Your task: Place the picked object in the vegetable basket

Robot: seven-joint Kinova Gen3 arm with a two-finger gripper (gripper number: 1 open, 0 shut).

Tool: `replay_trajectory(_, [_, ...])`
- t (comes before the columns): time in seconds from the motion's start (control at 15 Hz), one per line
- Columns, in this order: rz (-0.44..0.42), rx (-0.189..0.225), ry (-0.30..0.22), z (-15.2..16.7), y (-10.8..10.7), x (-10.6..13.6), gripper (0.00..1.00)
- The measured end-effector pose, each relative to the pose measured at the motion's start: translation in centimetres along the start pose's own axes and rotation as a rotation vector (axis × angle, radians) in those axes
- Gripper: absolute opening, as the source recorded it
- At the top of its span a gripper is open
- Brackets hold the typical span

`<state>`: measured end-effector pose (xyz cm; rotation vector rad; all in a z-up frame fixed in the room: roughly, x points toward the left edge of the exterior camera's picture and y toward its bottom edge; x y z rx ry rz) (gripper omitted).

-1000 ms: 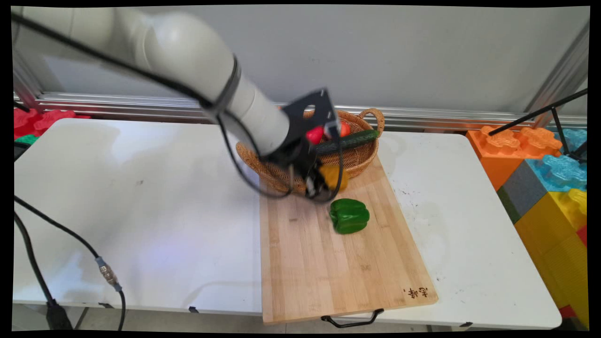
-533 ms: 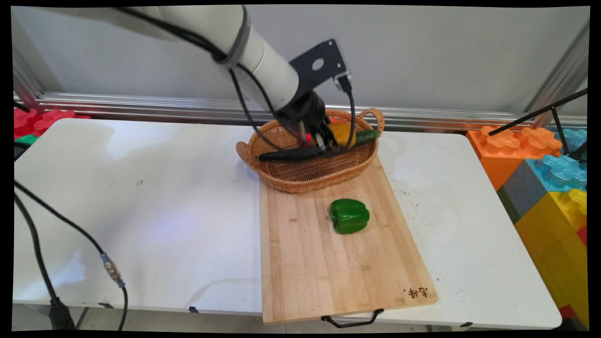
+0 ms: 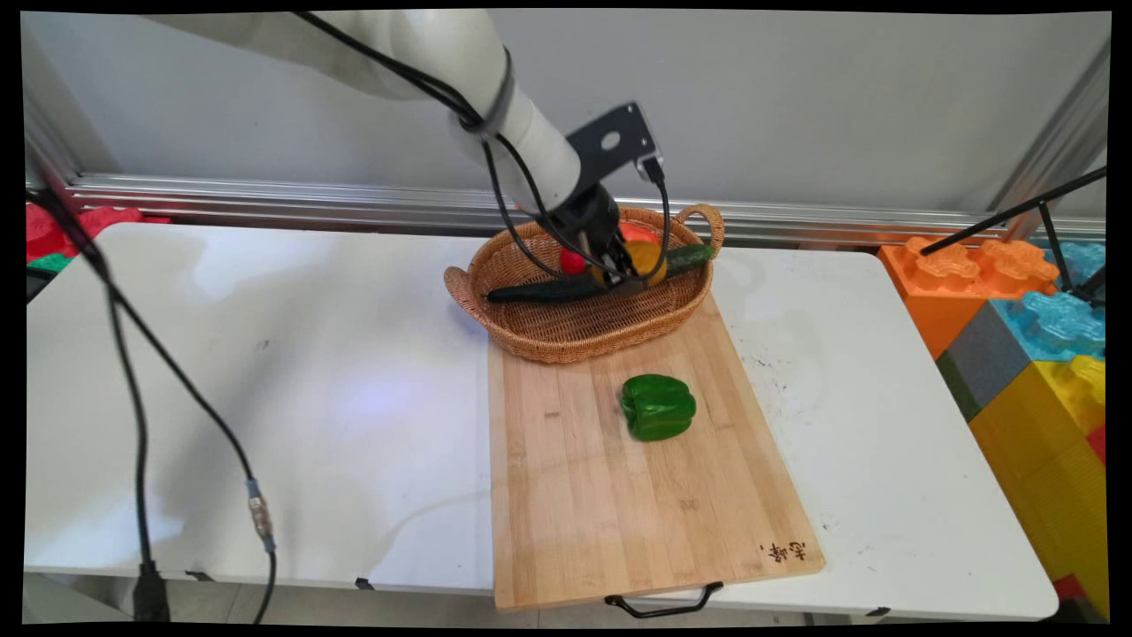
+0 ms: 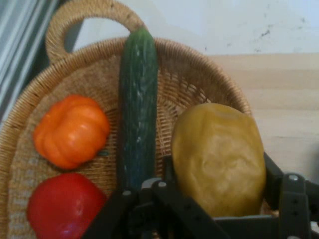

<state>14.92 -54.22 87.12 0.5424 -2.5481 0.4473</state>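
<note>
The claw (image 4: 219, 199) is clenched around a yellow lumpy thing (image 4: 218, 157), maybe a potato, with one black finger on each side of it. In the main view the claw (image 3: 623, 274) hangs inside the woven basket (image 3: 566, 332), over its right half. The basket sits at the far end of the wooden board (image 3: 619, 495), on the white surface (image 3: 265, 380). A long green cucumber (image 4: 137, 107) lies right beside the yellow thing in the hand view, and I cannot tell if they touch. Its long side runs left to right across the basket, with the right tip near the basket's right handle (image 3: 705, 221). On the other side of the cucumber are an orange pumpkin-shaped thing (image 4: 71, 130) and a red thing (image 4: 65, 206). A green pepper (image 3: 657, 406) lies alone on the board, nearer than the basket and well apart from the claw.
</note>
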Motion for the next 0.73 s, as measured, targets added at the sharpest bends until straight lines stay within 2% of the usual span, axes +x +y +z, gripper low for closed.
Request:
replay_trajectory(0.2, [-0.019, -0.026, -0.022, 3.5, -1.3, -1.0, 0.00])
replay_trajectory(0.47, [-0.035, -0.042, -0.036, 6.3, -2.5, -1.4, 0.00])
replay_trajectory(0.53, [-0.036, -0.044, -0.037, 6.5, -2.7, -1.3, 1.00])
replay_trajectory(0.73, [-0.044, -0.054, -0.037, 6.8, -3.2, -0.7, 1.00])
